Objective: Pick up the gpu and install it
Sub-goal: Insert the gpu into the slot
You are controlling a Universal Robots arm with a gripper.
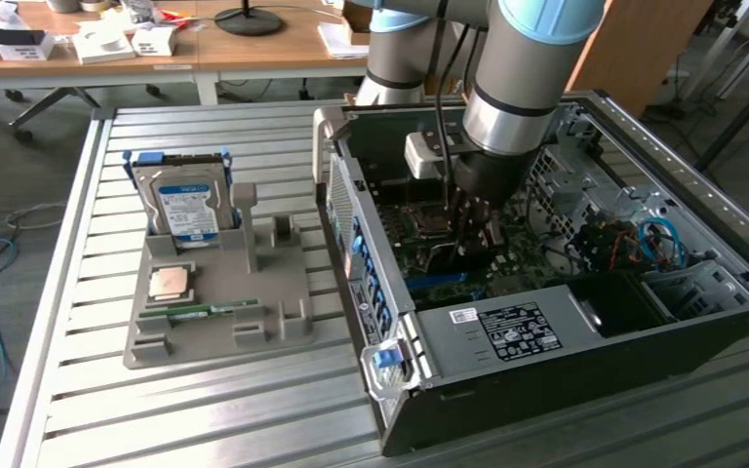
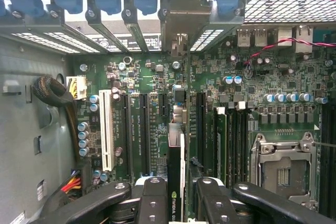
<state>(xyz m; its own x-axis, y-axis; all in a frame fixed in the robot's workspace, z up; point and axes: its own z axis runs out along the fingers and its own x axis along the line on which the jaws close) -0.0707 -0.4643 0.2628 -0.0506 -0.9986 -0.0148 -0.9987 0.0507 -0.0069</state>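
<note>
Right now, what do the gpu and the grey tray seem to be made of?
The gpu: likely circuit board, matt black, thin, with a printed logo. The grey tray: probably moulded plastic, matt, with formed slots.

One graphics card (image 2: 175, 182) is clamped between the jaws. Around them are one computer case (image 1: 544, 409) and one mainboard (image 2: 157, 77), with one white slot (image 2: 105, 129) and one processor socket (image 2: 283, 166). Well apart from the jaws, the bench (image 1: 153, 419) carries one grey holder (image 1: 218, 341), one hard drive (image 1: 186, 200), one processor chip (image 1: 171, 283) and one memory stick (image 1: 206, 312).
</note>
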